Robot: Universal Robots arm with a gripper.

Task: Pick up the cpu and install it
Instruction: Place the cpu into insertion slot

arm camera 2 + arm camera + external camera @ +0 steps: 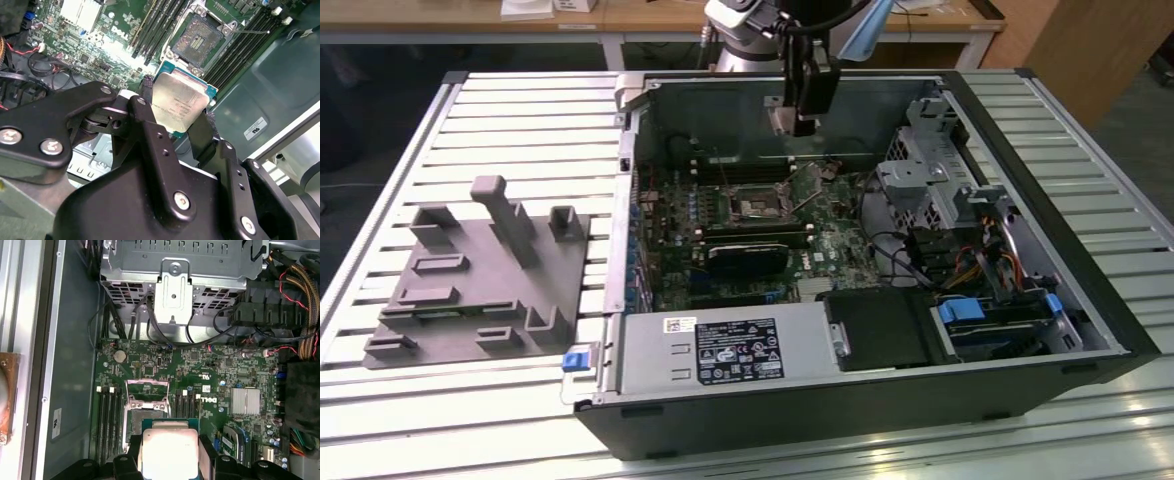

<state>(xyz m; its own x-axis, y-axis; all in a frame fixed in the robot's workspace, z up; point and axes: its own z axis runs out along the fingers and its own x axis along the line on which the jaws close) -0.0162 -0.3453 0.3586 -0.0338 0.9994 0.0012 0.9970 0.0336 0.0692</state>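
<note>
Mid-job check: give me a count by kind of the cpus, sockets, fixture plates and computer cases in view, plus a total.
cpu: 1, clamped in the gripper
CPU socket: 1, open and empty
grey fixture plate: 1, at the exterior view's left
computer case: 1, side open
Total: 4
</note>
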